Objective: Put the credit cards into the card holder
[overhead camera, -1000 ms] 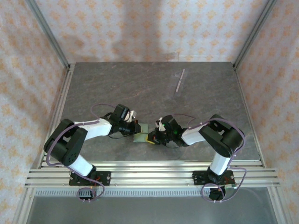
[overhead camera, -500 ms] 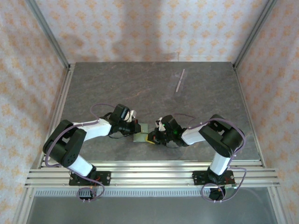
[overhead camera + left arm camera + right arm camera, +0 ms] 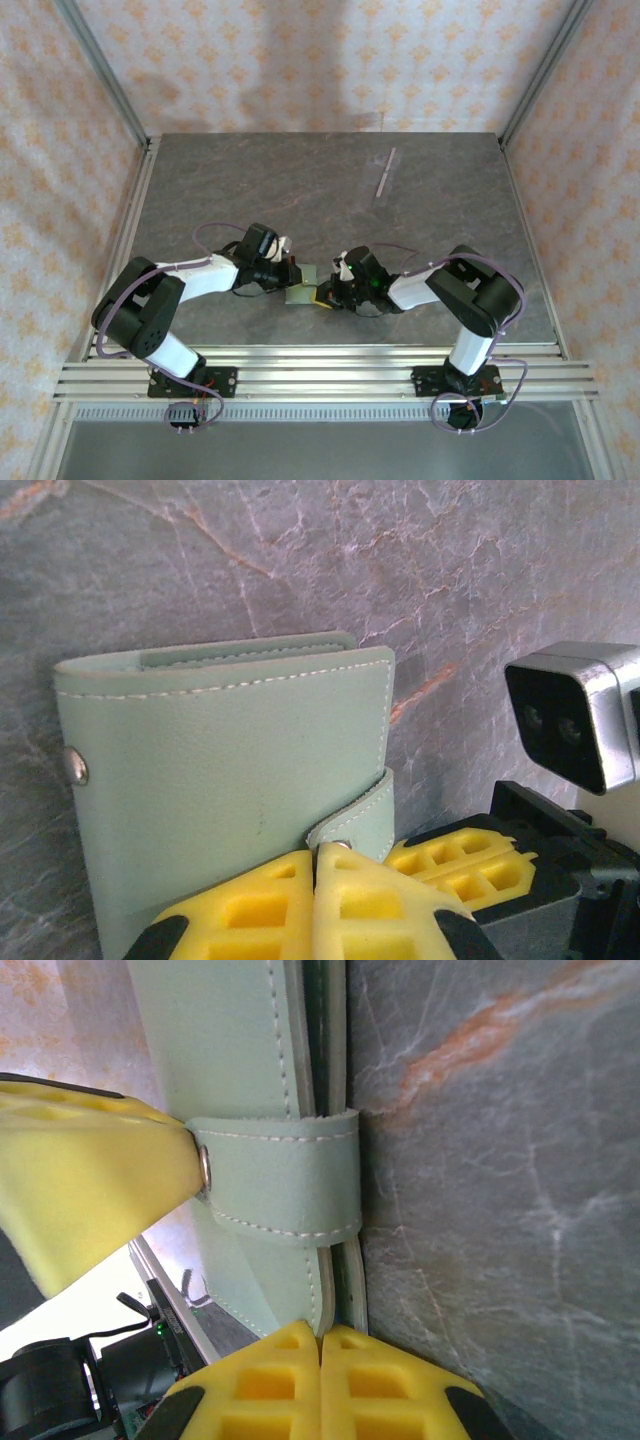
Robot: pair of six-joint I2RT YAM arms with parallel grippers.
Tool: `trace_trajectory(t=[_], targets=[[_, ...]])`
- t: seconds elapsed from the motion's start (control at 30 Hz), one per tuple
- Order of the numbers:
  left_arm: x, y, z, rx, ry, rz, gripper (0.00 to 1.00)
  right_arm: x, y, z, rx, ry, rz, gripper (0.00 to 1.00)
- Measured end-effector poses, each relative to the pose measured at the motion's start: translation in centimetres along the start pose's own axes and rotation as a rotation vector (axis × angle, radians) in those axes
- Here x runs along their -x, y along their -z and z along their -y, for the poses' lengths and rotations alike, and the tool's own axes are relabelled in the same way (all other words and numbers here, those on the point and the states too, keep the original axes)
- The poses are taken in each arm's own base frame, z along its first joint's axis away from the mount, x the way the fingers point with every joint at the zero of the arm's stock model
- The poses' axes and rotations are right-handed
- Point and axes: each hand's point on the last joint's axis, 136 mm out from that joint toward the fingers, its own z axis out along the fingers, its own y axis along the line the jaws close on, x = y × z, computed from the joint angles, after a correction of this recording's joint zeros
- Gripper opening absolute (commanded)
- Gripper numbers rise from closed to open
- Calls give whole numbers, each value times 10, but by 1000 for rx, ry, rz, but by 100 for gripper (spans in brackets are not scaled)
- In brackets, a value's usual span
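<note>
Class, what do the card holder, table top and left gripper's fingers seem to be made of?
Card holder: sage-green leather or imitation, matte fine grain, pale stitching, metal snap. Table top: grey veined stone look, perhaps laminate. Left gripper's fingers: yellow moulded plastic or rubber, recessed square pockets.

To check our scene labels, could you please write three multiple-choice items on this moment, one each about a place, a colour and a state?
1. Where on the table is the card holder?
A. Far right corner
B. Near middle, between the grippers
C. Left edge
2. What colour is the card holder?
A. Sage green
B. Red
C. Black
3. How is it?
A. Spread open flat
B. Folded shut
C. Rolled up

Answers:
1. B, it lies between the left gripper and right gripper.
2. A, both wrist views show pale green.
3. B, its outer cover faces up, with the tab wrapped round the edge.
</note>
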Motion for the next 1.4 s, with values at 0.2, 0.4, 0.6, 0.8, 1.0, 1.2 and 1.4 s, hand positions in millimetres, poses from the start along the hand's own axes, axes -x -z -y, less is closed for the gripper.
trace_trajectory(t=[0.2,0.4,0.6,0.8,1.0,1.2,1.4], targets=[[-2,-1,-2,-2,1,-3,0,0,0,0,0,0,0,0],[-2,-2,-2,-1,-2,-3,0,0,0,0,-3,-2,-2,9],[-1,-4,-3,-1,-2,-5,0,1,2,-5,-5,10,3,28],[-1,-4,-3,-2,-9,-4,0,-1,20,-7,-69,32,17,19],[-1,-4,-3,-2,-9,-5,0,18,38,-39,-45,86,63,4],[0,-6,-2,-10,-12,-5,0,43,30,-59,-9,79,78,0],[0,-6,-2,-10,-12,-5,0,41,5,-36,-43,13,8,0]])
